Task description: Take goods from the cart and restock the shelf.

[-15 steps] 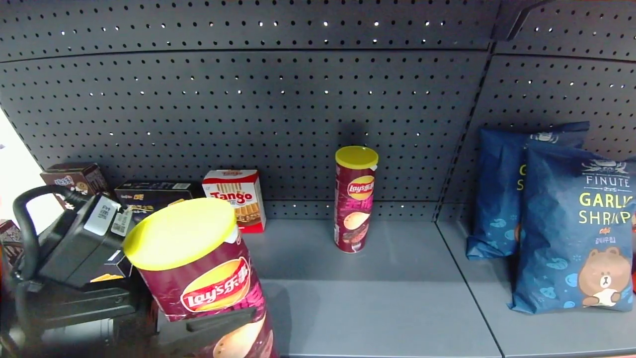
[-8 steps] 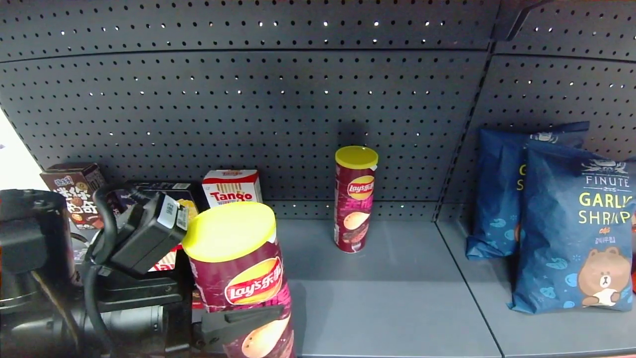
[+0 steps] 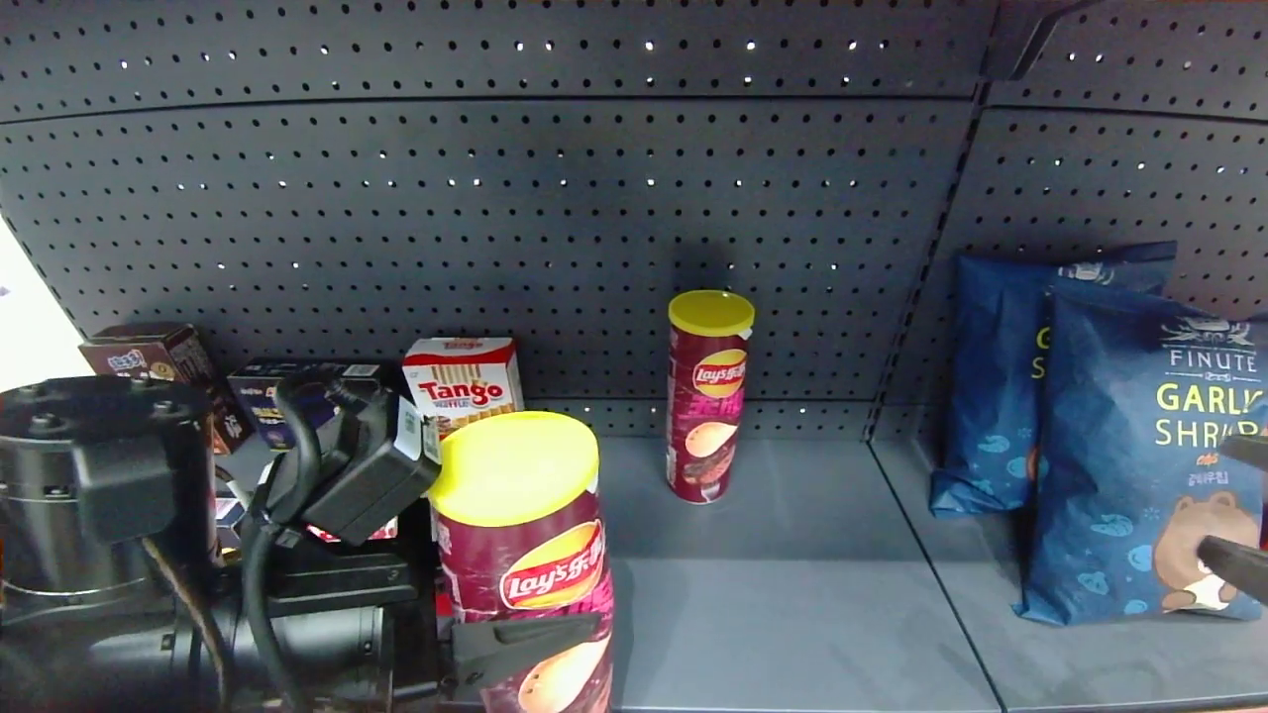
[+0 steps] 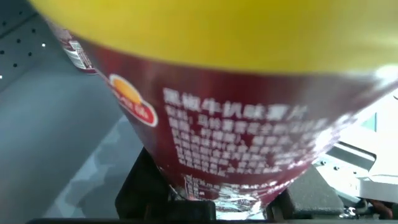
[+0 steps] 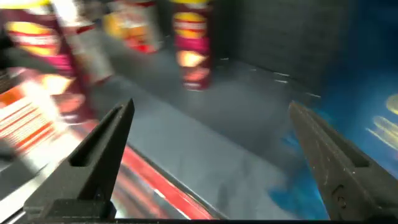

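Observation:
A maroon chips can (image 3: 523, 555) with a yellow lid stands upright at the shelf's front left, and my left gripper (image 3: 535, 644) is shut on its middle. From the left wrist the can (image 4: 249, 124) looms close, with the left gripper (image 4: 230, 200) clamped around its middle. A second, matching can (image 3: 708, 396) stands farther back at mid shelf, also visible from the right wrist (image 5: 193, 43). My right gripper (image 3: 1242, 505) sits open at the far right, in front of the blue bags. In its own view the right gripper (image 5: 217, 155) holds nothing above the shelf's front edge.
The grey shelf deck (image 3: 792, 594) has free room between the two cans and the blue snack bags (image 3: 1139, 446) at the right. A red and white wafer box (image 3: 466, 381) and dark boxes (image 3: 149, 356) stand at the back left. A perforated panel (image 3: 594, 218) closes the back.
My left arm has carried the held can to the right and farther over the shelf. The right gripper's fingers have come into the head view at the right edge.

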### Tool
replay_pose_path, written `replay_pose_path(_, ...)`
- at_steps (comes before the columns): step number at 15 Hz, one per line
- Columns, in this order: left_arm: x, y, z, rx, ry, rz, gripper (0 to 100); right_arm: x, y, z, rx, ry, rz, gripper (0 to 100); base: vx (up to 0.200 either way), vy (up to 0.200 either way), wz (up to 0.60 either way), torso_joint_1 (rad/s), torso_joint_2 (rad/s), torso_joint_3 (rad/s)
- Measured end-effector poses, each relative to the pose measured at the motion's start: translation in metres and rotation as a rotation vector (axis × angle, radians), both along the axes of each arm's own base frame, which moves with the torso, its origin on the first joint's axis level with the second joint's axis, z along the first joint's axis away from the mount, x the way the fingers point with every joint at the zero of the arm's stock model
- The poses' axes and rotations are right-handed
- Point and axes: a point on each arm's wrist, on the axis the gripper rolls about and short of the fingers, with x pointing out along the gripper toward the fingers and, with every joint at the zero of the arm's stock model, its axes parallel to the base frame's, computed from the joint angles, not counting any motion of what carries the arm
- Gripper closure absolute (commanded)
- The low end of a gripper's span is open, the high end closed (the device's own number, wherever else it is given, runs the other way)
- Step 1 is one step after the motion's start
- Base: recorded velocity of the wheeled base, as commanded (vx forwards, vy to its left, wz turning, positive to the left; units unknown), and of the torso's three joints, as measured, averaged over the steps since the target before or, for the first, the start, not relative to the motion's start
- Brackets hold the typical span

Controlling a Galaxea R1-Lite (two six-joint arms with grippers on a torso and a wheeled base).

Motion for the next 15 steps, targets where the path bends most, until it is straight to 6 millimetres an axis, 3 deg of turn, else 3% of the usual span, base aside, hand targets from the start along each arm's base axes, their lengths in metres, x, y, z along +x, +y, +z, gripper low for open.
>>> replay_pose_path(3, 0.014, -0.009, 0.006, -0.007, -0.013, 0.001, 100, 0.039, 0.030, 0.010, -0.019, 0.027, 0.095, 0, 0.000, 0.000, 0.00, 0.000, 0.00, 0.000)
replay_pose_path(8, 0.028, -0.016, 0.002, 0.007, 0.004, 0.010, 100, 0.095, 0.069, 0.004, -0.089, 0.045, 0.202, 0, 0.000, 0.000, 0.00, 0.000, 0.00, 0.000)
replay_pose_path(12, 0.030, -0.014, -0.002, 0.018, 0.014, 0.029, 100, 0.130, 0.086, 0.000, -0.077, 0.016, 0.292, 0, 0.000, 0.000, 0.00, 0.000, 0.00, 0.000)
replay_pose_path(15, 0.032, -0.013, -0.001, 0.017, 0.012, 0.035, 100, 0.160, 0.086, -0.004, -0.091, -0.033, 0.363, 0, 0.000, 0.000, 0.00, 0.000, 0.00, 0.000)
